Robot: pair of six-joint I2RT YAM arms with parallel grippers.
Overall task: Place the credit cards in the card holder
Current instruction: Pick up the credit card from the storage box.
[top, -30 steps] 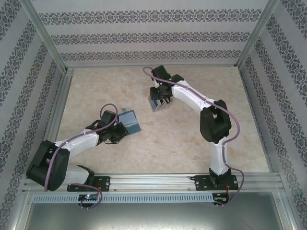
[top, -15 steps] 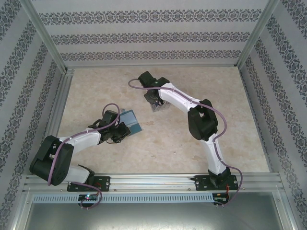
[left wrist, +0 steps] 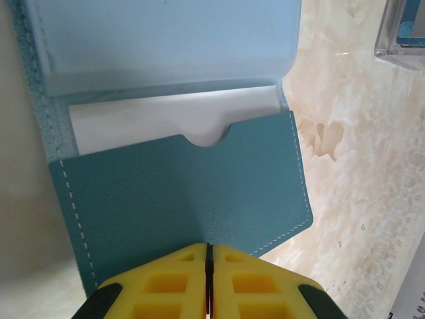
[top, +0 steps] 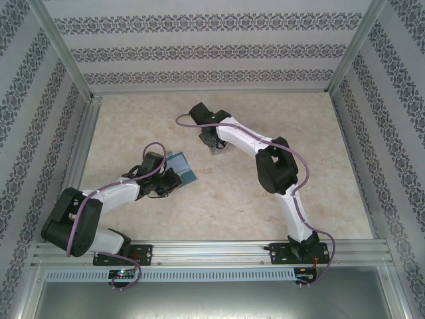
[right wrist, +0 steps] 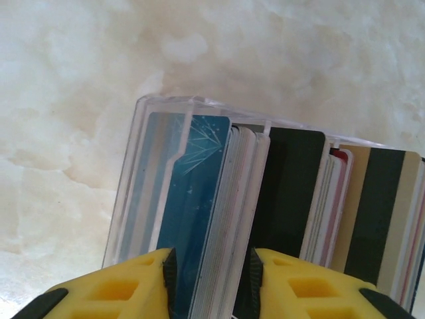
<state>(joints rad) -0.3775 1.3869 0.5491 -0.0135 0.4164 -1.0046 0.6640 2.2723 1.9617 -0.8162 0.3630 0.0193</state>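
The teal card holder [left wrist: 179, 193] lies open on the table, with a white card [left wrist: 166, 116] tucked in its pocket. My left gripper [left wrist: 208, 247] is shut on its near edge, and the leather creases up into the jaws. From above, the card holder [top: 180, 166] sits just beyond the left gripper [top: 171, 179]. The credit cards [right wrist: 192, 199] stand on edge in a clear plastic stand [right wrist: 136, 166]. My right gripper [right wrist: 211, 262] is part open over a stack of them, a dark blue card against its left pad. More cards [right wrist: 292, 186], black and tan, stand to the right.
The clear stand [top: 218, 149] sits mid-table under the right gripper [top: 214, 143], a short way right of the card holder. A corner of the stand [left wrist: 398, 33] shows at the top right of the left wrist view. Aluminium frame rails and patterned walls enclose the table.
The right arm has folded and swung left, carrying its gripper slightly left over the stand. The left arm's elbow shifted early on, while its gripper stayed at the card holder.
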